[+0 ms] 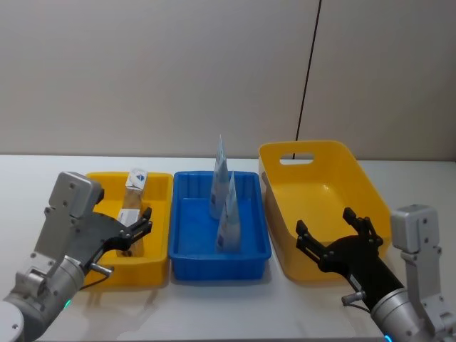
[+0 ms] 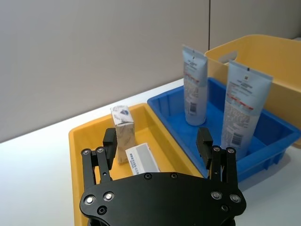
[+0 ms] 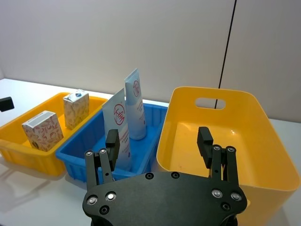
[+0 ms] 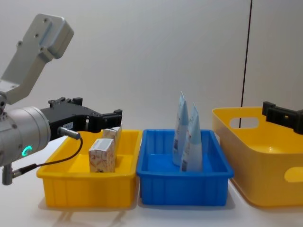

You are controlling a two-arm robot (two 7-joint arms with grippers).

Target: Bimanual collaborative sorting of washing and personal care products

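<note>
Two grippers nearest, both spread wide, holding nothing: left gripper point(image 1: 146, 224) above small yellow tray point(image 1: 135, 273), right gripper point(image 1: 324, 224) at empty yellow bin point(image 1: 356, 178). Beyond, leaf-print boxes point(image 1: 135, 182) in that tray, squeeze tubes point(image 1: 228, 217) cap-down in blue tray point(image 1: 221, 269); apparently grouped by type.

On the table point(image 1: 214, 306), left tray point(image 1: 160, 269), middle tray point(image 1: 221, 269) and right bin point(image 1: 335, 151) sit side by side in a row. Rear box point(image 1: 135, 184) stands behind front box point(image 1: 128, 216) in the left tray. Rear tube point(image 1: 219, 178) stands behind front tube point(image 1: 229, 224) in the middle tray. Left gripper point(image 1: 144, 224) is over the left tray, right gripper point(image 1: 324, 228) over the right bin's near side.
</note>
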